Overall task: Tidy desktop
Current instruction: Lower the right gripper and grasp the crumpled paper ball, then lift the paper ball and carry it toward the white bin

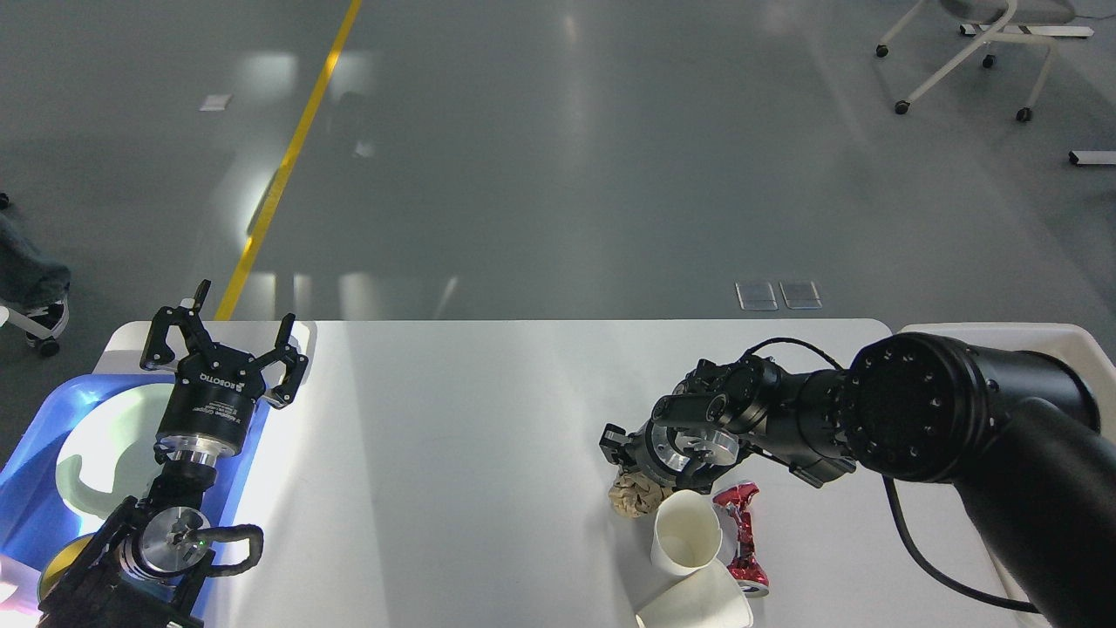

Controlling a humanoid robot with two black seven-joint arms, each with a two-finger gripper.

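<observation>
A large white rectangular desktop (453, 453) with rounded corners and a smooth matte surface fills the near half of the view, its long axis running left to right. Beyond its far edge lies a glossy grey floor with a yellow painted line (288, 157) slanting away at the left and a white wheeled chair base (968, 52) at the far right.

Near the right of the desktop sits a crumpled brown paper ball (636, 497). Just to its right a white paper cup (687, 534) lies with its open mouth facing up toward the viewer, a second white paper cup (697, 602) lies on its side at the near edge, and a crushed red drink can (741, 536) lies just right of both.

The black right gripper (623, 458) reaches in from the right and hangs directly over the paper ball; its fingers are too dark and bunched to tell whether they are spread or pinching.

The black left gripper (225, 344) points level, away from the viewer, at the far left with its fingers spread wide, holding nothing, over a blue plastic tray (30, 453) holding a pale green plate (105, 436).

A beige plastic bin (994, 333) shows at the right edge.
</observation>
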